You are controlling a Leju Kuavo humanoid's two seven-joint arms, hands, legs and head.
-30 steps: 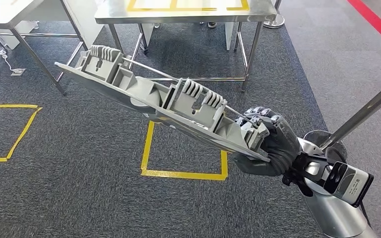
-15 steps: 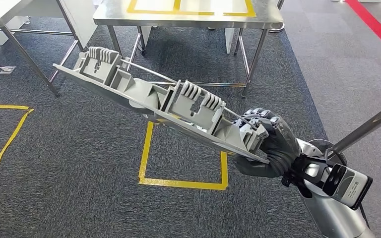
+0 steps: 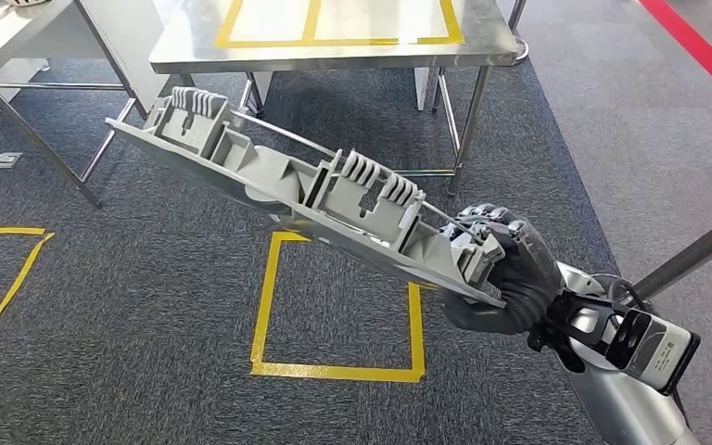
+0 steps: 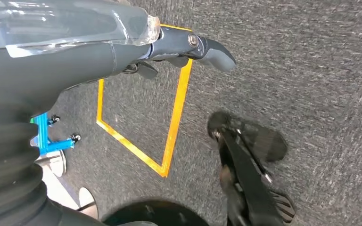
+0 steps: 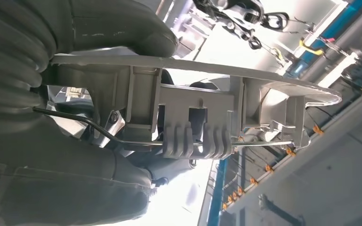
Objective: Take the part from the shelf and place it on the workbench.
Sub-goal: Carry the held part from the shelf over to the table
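Floor: dark grey carpet [image 3: 148, 306] lying underfoot, marked with yellow tape squares; two are showing in the head view, one [image 3: 334, 306] directly below the carried load.
Counter: one steel counter [image 3: 195, 46] standing ahead, yellow tape outlining a zone on its top; the corner of a second table is showing beside it, toward the robot's left.
Part: one long grey moulded part [image 3: 306, 190], with ribbed clips and a thin metal rod along it, being carried in the air over the carpet, not yet over the counter.
Right robot hand: the right robot hand [image 3: 505, 269] is gripping the near end of the part, fingers wrapped around it.
Left robot hand: the left robot hand [image 4: 169, 49] is hanging over the carpet, holding nothing; whether its fingers are spread or curled I cannot tell.
Key relation: the part's long axis is running from the right robot hand up and toward the robot's left, its free end pointing toward the second table's legs, so the right arm is looking like the one to make the placement.
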